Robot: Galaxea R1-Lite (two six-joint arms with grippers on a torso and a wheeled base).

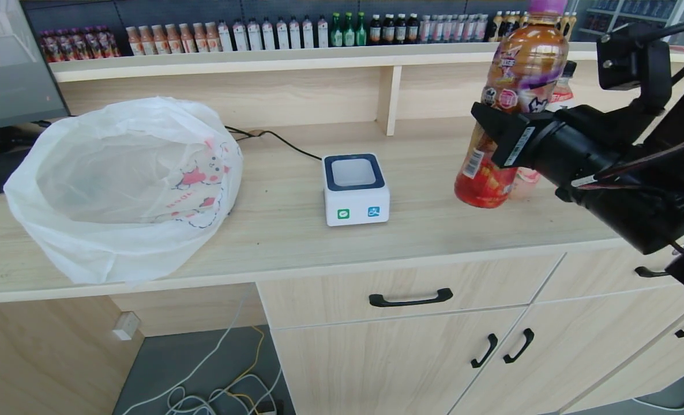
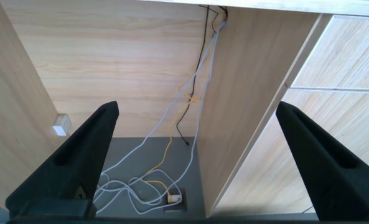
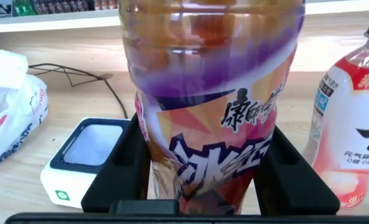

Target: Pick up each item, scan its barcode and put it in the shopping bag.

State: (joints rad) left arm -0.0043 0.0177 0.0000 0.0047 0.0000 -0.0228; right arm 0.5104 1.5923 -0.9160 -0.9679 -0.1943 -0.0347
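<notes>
The left gripper (image 2: 196,112) hangs lower than the barcode scanner (image 1: 355,187), under the counter's edge. Its fingers are spread wide with nothing between them, facing the recess with loose cables (image 2: 165,143).

On the counter (image 1: 296,242), the shopping bag (image 1: 117,248) sits to the left of the scanner, mouth open. Its film is cloudy, so what lies inside is hard to make out.

To the right of the scanner, the right gripper (image 1: 506,124) is clamped on the iced tea bottle (image 1: 521,63) around its labelled middle, holding it upright. The cap is cut off by the top of the head view, and whether the base touches the counter cannot be told. In the right wrist view the black fingers (image 3: 119,168) press both sides of the bottle (image 3: 209,62), with the scanner (image 3: 84,158) beyond.

A second drink bottle (image 3: 352,124) stands farther right of the scanner, mostly hidden behind the held one.

Behind the scanner, a black cord (image 1: 278,138) runs back, and a row of bottles (image 1: 296,31) lines the shelf.
</notes>
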